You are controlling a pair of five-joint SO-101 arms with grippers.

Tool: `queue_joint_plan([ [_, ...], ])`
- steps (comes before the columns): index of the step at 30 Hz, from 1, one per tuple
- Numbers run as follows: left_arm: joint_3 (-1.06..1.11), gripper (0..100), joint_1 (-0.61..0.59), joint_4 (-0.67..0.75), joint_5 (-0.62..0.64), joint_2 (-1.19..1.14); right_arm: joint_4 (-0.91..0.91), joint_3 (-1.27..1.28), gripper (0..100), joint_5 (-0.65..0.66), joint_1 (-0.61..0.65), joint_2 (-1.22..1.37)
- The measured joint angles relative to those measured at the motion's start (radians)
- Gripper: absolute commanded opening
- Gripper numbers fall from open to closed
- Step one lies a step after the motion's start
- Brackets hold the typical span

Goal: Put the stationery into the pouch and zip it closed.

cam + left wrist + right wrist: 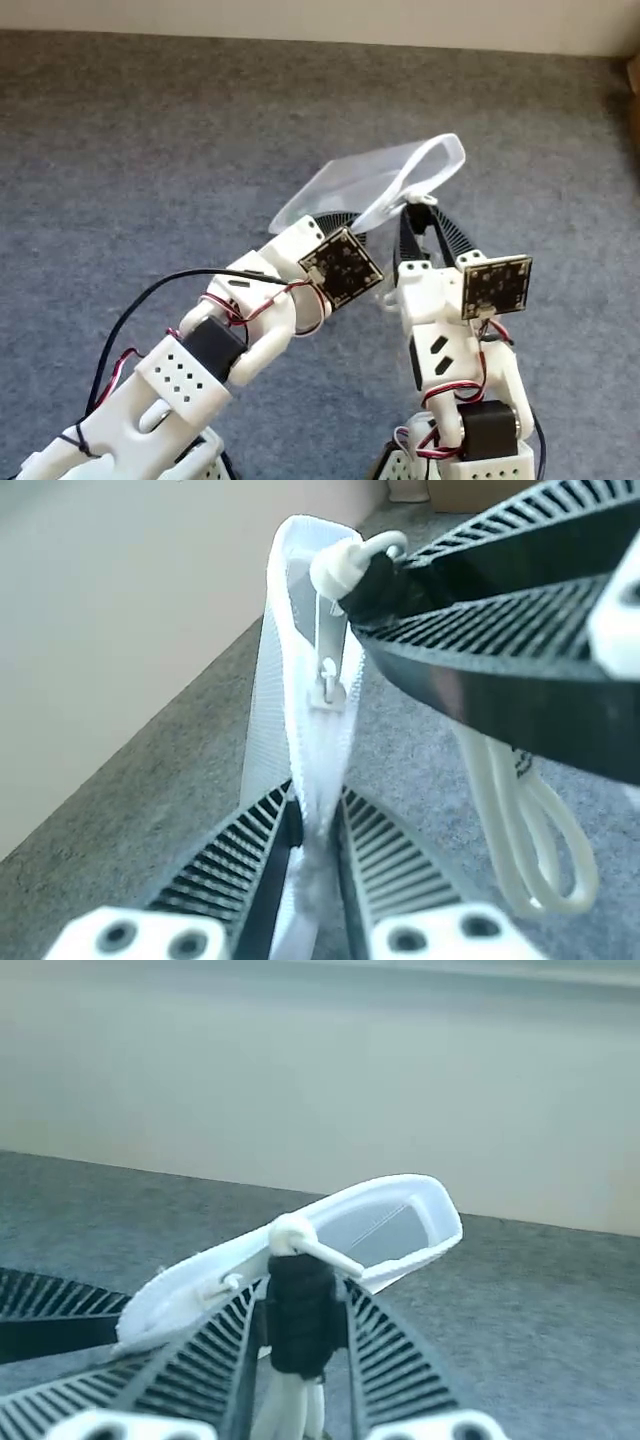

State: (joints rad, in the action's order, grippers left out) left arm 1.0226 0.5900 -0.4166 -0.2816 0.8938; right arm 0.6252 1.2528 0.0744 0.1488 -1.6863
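Observation:
A translucent white pouch (pixel 372 182) hangs in the air above the grey carpet, between the two arms. My left gripper (pixel 343 220) is shut on the pouch's zipper edge (pixel 300 730), with the white band pinched between its black ribbed fingers (pixel 240 855). The metal zipper slider (pixel 328 683) sits just beyond them. My right gripper (pixel 412 208) is shut on the black knot of the zipper pull cord (pixel 300 1305), right beside the pouch (pixel 385 1225). A white cord loop (pixel 530 830) hangs below the right gripper. What the pouch holds cannot be made out.
Grey carpet (pixel 150 150) covers the whole work surface and ends at a pale wall (pixel 300 15) at the back. A brown box corner (pixel 633 80) shows at the right edge. The two grippers are nearly touching.

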Motion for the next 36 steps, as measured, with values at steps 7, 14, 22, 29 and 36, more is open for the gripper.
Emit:
queue_joint_plan([
  [7, 0.0, 1, 0.0, 0.0, 0.0, 0.0, 0.0, 0.0, 0.5, 0.0, -0.011, 0.0],
  [14, -0.002, 1, 0.0, -0.011, 0.0, 0.003, -0.066, 0.003, 0.5, 0.0, -0.02, 0.002],
  [22, -0.003, 1, -0.002, -0.014, -0.028, 0.011, -0.15, 0.035, 0.5, 0.0, -0.072, 0.002],
  [29, -0.003, 1, -0.002, -0.018, -0.028, 0.011, -0.15, 0.035, 0.5, 0.0, -0.1, 0.002],
  [36, -0.003, 1, -0.018, -0.023, -0.028, 0.011, -0.15, 0.035, 0.5, -0.078, -0.166, 0.002],
])
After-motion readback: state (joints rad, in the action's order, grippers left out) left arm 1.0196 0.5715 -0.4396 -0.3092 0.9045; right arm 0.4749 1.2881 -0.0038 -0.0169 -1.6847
